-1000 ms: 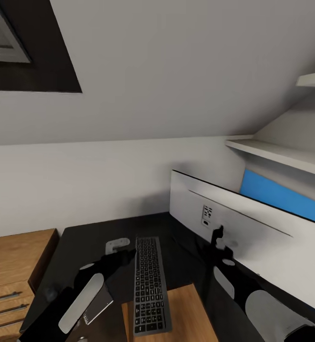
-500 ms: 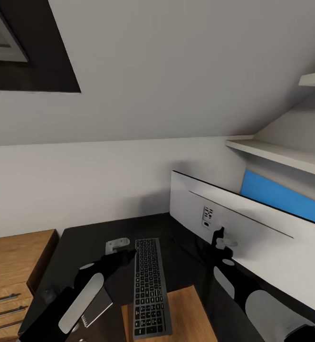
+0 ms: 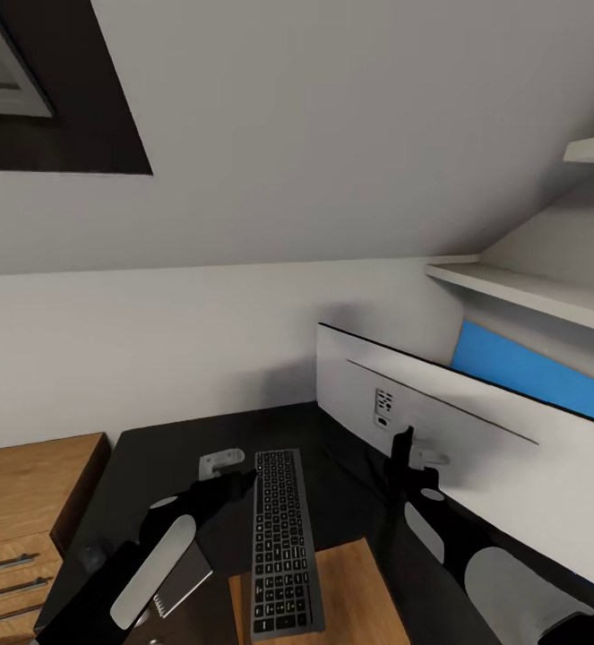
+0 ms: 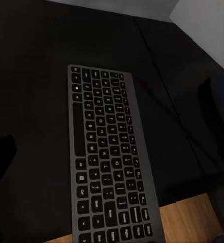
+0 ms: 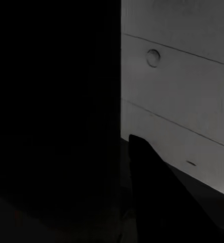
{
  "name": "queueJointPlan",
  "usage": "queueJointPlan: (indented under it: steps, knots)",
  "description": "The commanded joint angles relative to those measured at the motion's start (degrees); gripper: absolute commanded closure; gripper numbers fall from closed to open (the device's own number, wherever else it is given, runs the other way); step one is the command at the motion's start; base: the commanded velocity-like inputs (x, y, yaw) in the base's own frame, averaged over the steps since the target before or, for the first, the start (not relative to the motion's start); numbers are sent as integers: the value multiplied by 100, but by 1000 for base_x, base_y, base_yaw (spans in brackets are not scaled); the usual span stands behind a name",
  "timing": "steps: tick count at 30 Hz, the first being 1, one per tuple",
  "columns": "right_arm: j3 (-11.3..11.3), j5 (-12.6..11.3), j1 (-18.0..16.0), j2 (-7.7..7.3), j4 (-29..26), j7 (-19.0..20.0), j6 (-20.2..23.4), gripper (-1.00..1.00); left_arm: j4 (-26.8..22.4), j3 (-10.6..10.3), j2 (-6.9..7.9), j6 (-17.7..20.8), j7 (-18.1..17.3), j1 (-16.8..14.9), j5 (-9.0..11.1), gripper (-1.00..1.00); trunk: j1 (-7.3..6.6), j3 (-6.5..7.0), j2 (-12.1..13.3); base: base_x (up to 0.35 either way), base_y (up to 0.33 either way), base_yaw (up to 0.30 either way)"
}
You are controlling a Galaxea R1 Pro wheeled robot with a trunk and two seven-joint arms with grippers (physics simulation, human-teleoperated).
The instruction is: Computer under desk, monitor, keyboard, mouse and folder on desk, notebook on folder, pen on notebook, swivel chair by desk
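Right hand (image 3: 402,455): up against the white back of the monitor (image 3: 476,466), just beside the port panel and at the thin black stand. It reads as a dark shape there in the head view. In the right wrist view one dark finger (image 5: 142,172) shows against the monitor's back (image 5: 183,101). A large black mass covers the remainder of that view. I cannot tell whether this hand is clenched or released.

Left hand (image 3: 234,488): low over the table (image 3: 153,457), just beside the far left edge of the keyboard (image 3: 283,537). Contact with the keyboard cannot be confirmed. Its fingers cannot be made out against the black top, so its grip is undetermined.

Keyboard: flat on the table, long axis running away from the robot. Its near end lies over a light wood surface (image 3: 368,591). The left wrist view shows the key rows (image 4: 109,157) clearly.

Monitor: upright on the table to the right of the keyboard, white back towards the robot.

Surroundings: blue panel (image 3: 529,372) behind the monitor, white shelf (image 3: 529,291) above it, low wooden cabinet (image 3: 28,493) left of the table.
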Motion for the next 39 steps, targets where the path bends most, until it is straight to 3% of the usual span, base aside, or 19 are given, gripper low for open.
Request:
queueJointPlan:
  steps: [1, 21, 39]
  knots:
    - [37, -93, -3, -7, 0, -30, -38, 100, -7, -15, 6, -3, 58, -3, 60, -100, 2, -3, -5, 0, 0, 0]
    - [31, -101, -3, -10, -3, -30, -45, 100, -7, -14, 6, -4, 58, -5, 59, -100, 2, -3, -5, -14, 0, 0]
    - [29, -102, -3, -18, -35, -21, -45, 100, -6, -19, 6, 4, 58, -4, 63, -100, 2, -3, -5, -307, 0, 0]
